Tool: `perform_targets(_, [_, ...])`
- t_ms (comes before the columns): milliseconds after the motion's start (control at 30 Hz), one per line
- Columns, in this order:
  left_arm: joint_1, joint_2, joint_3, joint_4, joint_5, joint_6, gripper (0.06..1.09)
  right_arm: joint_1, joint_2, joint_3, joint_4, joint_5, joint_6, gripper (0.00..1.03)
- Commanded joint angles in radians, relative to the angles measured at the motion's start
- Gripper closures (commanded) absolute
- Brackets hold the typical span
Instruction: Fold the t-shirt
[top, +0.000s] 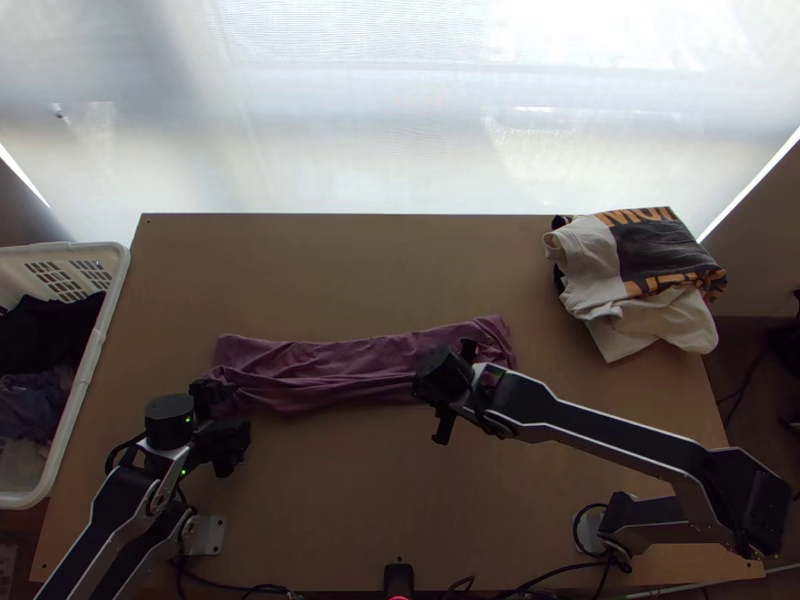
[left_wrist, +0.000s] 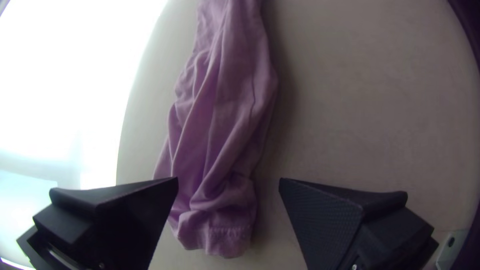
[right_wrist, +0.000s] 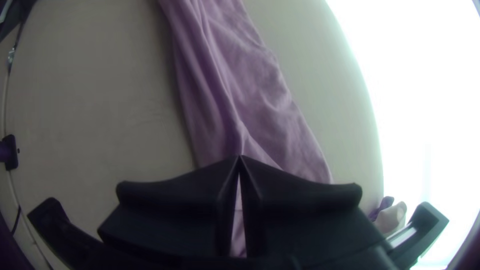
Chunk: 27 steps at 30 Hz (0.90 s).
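Left gripper (top: 226, 418): fingers spread, at one T-shirt end.
Right gripper (top: 446, 382): tips pressed together; cloth caught, cannot tell.
T-shirt (top: 340, 370): wrinkled strip, reaching past right gripper.
Top view: basket (top: 101, 335) beyond left gripper.
Left wrist view: stitching (left_wrist: 227, 231).

Mauve t-shirt (top: 330, 365), white basket (top: 121, 262), cream-black-orange clothes (top: 640, 270)

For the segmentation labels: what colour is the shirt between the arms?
Plain purple t-shirt; clearest in the right wrist view.
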Motion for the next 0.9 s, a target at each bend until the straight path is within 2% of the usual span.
perform_targets(0, [-0.001, 0.050, -0.051, 0.125, -0.001, 0.030, 0.11, 0.022, 0.004, -0.039, 0.047, 0.002, -0.006, 1.00])
perform_targets(700, [0.051, 0.131, -0.103, 0.336, -0.005, 0.065, 0.11, 0.034, 0.059, -0.135, 0.169, 0.002, 0.010, 1.00])
perform_targets(867, [0.054, 0.220, -0.103, 0.422, -0.007, 0.063, 0.11, 0.033, 0.070, -0.152, 0.189, 0.002, 0.010, 1.00])
